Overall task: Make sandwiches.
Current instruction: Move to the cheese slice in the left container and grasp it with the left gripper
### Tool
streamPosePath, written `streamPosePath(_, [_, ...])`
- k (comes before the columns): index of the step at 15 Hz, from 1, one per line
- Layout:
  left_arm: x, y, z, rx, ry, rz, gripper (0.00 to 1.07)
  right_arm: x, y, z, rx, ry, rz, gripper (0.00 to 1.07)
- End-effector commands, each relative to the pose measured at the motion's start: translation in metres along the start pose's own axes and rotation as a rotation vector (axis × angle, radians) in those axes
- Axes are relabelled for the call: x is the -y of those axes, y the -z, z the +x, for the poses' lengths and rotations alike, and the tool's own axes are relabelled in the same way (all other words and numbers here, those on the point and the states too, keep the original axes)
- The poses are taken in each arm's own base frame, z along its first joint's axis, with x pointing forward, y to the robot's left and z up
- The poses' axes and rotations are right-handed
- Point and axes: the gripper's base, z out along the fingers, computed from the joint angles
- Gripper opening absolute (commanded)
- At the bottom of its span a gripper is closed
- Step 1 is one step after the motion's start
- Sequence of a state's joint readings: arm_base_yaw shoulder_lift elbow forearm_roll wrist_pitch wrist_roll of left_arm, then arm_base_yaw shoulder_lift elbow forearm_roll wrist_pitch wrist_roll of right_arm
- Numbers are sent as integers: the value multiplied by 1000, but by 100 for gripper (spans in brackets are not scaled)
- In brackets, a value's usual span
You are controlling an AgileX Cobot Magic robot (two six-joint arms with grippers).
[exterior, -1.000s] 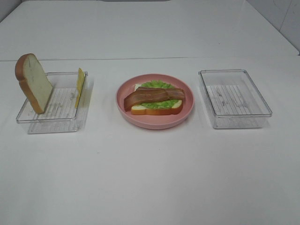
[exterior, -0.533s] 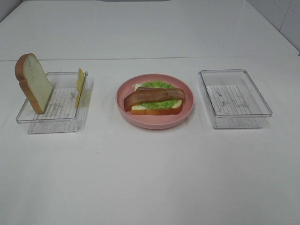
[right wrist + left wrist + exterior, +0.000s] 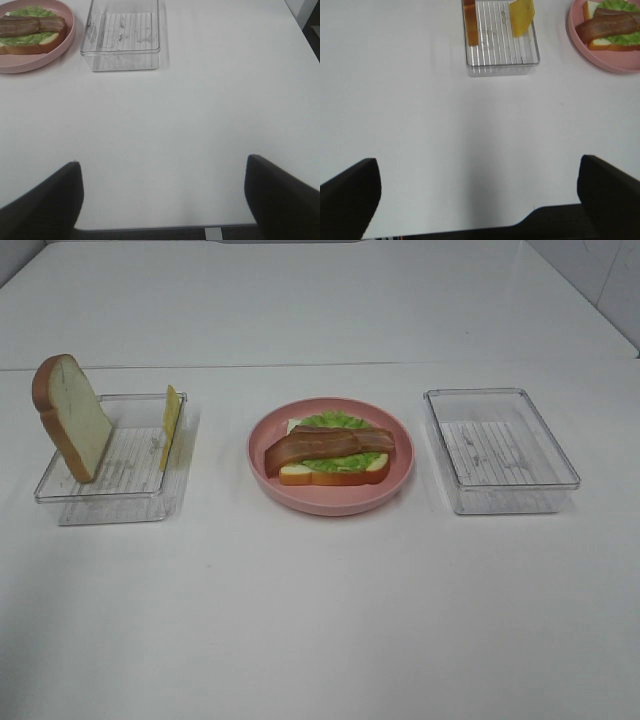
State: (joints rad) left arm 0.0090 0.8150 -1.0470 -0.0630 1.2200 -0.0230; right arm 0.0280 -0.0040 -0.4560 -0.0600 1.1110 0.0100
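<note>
An open-faced sandwich (image 3: 330, 452) lies on a round pink plate (image 3: 330, 502) at the table's middle: one white bread slice, green lettuce and bacon strips on top. A second bread slice (image 3: 72, 416) stands tilted at the left end of the left clear tray (image 3: 110, 495). A yellow cheese slice (image 3: 171, 426) leans on that tray's right wall. Neither gripper shows in the exterior view. In the left wrist view, my left gripper (image 3: 480, 200) is open and empty, well short of the tray (image 3: 502, 60). My right gripper (image 3: 162, 195) is open and empty over bare table.
An empty clear tray (image 3: 500, 450) stands right of the plate and also shows in the right wrist view (image 3: 122, 47). The white table runs wide in front of the trays and plate. Its right edge shows in the right wrist view.
</note>
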Motion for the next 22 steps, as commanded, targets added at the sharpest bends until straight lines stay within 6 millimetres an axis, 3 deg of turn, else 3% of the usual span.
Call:
streamPosePath(1, [0,-29,-65,-146,1,-19,100,0,2,1,26,0,-1,85])
streamPosePath(2, [0,-61,-106,-190,0,-22,101,0,2,1,26,0,-1,85])
streamPosePath(4, [16,-98,-133,-243,-27,-2,101,0,2,1,26,0,-1,85])
streamPosePath(5, [42,-139,-150,-298,-77,-3,101,0,2,1,26,0,-1,85])
streamPosePath(6, [49,-150,-153,-311,-88,-10,101,0,2,1,26,0,-1,85])
streamPosePath(8, [77,-197,-168,-350,-108,-8,101,0,2,1,26,0,-1,85])
streamPosePath(9, [93,-230,-174,-375,-124,13,101,0,2,1,26,0,-1,85])
streamPosePath(10, [97,-237,-177,-374,-127,21,101,0,2,1,26,0,-1,85])
streamPosePath(14, [108,-311,-159,-512,-99,25,101,0,2,1,26,0,-1,85])
streamPosePath(18, [109,-348,-144,-569,-101,11,101,0,2,1,26,0,-1,85])
streamPosePath(22, [112,-377,-142,-587,-99,8,100,0,2,1,26,0,-1,85])
